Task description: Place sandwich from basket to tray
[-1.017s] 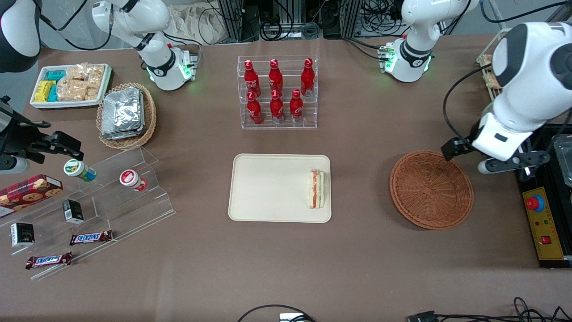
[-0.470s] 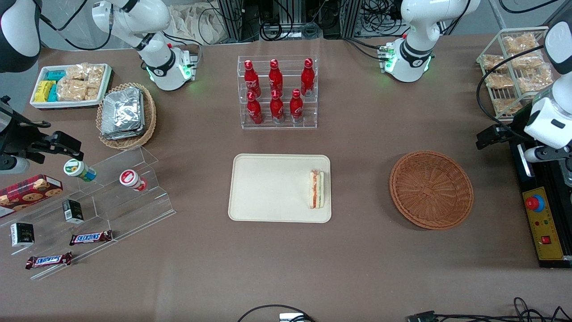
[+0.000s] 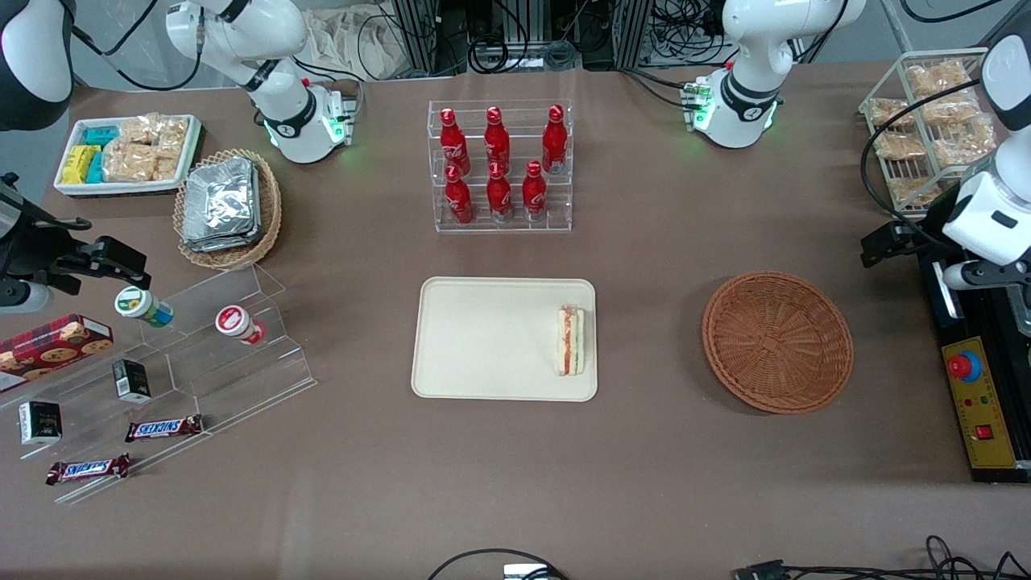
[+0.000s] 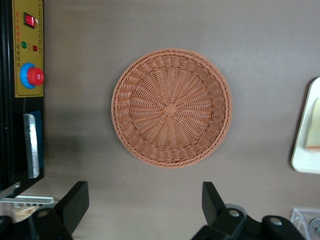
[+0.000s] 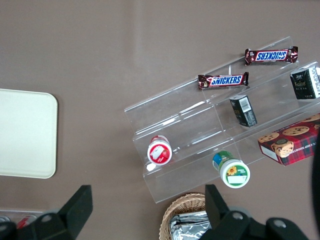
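The sandwich is lying at the tray edge; the gripper, fingers apart and empty, is hovering near the basket; a nudge could tip the sandwich off.

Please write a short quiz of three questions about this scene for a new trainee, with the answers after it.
1. True or false: the sandwich lies in the basket.
2. The gripper is: A) open and holding nothing, B) shut on the sandwich, C) shut on a bottle.
3. On which end of the tray does the sandwich rest?

Key
1. False; it lies on the tray and the basket is empty.
2. A; it hangs above the table, beside the basket.
3. The end nearest the basket.
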`<state>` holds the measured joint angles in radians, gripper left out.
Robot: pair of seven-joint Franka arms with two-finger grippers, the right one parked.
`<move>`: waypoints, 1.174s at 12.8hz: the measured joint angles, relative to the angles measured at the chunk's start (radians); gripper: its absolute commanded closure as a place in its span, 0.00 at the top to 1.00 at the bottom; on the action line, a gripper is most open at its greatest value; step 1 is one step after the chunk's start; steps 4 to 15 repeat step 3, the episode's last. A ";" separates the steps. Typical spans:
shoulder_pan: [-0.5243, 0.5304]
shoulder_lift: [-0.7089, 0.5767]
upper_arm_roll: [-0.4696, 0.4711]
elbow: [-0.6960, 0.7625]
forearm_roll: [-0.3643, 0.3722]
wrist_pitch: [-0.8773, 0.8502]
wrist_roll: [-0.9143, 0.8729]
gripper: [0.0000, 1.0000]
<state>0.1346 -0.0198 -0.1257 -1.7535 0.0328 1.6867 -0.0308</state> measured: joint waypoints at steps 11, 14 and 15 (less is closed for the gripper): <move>0.000 0.017 -0.005 0.046 0.009 -0.029 0.026 1.00; 0.000 0.017 -0.005 0.046 0.009 -0.029 0.026 1.00; 0.000 0.017 -0.005 0.046 0.009 -0.029 0.026 1.00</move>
